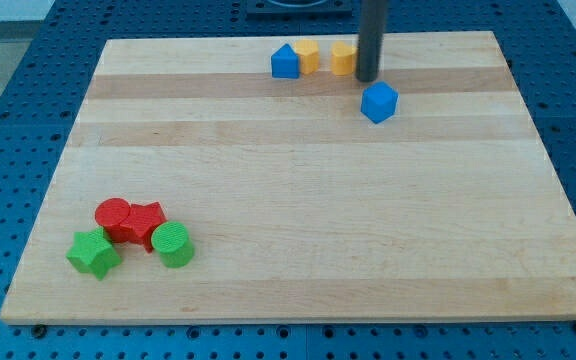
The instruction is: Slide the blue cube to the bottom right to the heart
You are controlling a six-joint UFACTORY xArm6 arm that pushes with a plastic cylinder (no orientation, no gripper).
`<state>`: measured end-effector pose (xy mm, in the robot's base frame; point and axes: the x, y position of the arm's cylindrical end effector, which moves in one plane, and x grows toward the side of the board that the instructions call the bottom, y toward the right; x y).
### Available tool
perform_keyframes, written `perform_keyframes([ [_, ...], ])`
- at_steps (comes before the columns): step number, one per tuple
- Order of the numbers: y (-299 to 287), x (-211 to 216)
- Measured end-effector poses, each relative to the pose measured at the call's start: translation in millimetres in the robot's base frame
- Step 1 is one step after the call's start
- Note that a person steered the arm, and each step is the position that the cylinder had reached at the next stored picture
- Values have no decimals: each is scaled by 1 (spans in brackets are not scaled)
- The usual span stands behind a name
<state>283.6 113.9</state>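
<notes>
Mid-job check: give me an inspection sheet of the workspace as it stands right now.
Surface: wooden board, lying on a blue perforated table.
Job's things: blue cube near the view's top, right of centre; yellow heart just left of my tip.
Clutter: blue block and yellow block in a row at the top; two red blocks, green star and green cylinder clustered at bottom left.
End effector: my tip sits just above-left of the blue cube, beside the heart.
Cables: nothing seen.
Surroundings: grey floor at the top left and something red at the top right beyond the table.
</notes>
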Motion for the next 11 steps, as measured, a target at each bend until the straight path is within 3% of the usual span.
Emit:
perform_keyframes([
  [2, 66, 46],
  [4, 37, 80],
  [7, -21, 76],
  [11, -5, 42],
])
